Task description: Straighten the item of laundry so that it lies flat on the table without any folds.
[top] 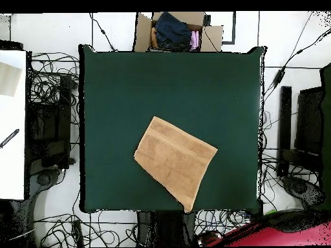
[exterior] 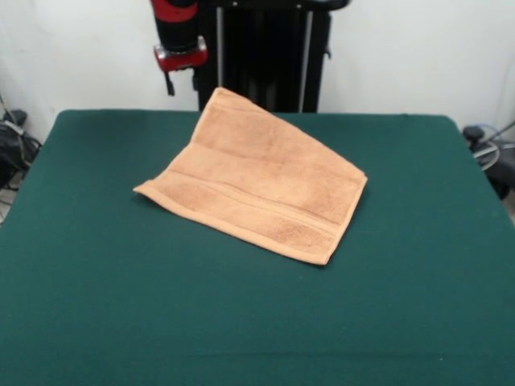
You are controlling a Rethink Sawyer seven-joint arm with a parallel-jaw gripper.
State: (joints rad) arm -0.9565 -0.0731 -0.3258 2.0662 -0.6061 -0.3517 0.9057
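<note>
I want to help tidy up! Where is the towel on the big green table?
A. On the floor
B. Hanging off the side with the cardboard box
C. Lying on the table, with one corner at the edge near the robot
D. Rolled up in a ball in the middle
C. The towel lies spread on the table, and in the overhead view one corner reaches the edge on the robot's side.

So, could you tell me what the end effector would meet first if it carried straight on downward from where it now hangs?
Probably the floor behind the table, or the cables lying there. The end effector hangs beyond the table's far edge, pointing down, slightly to the side of the towel's far corner; depth is unclear.
</note>
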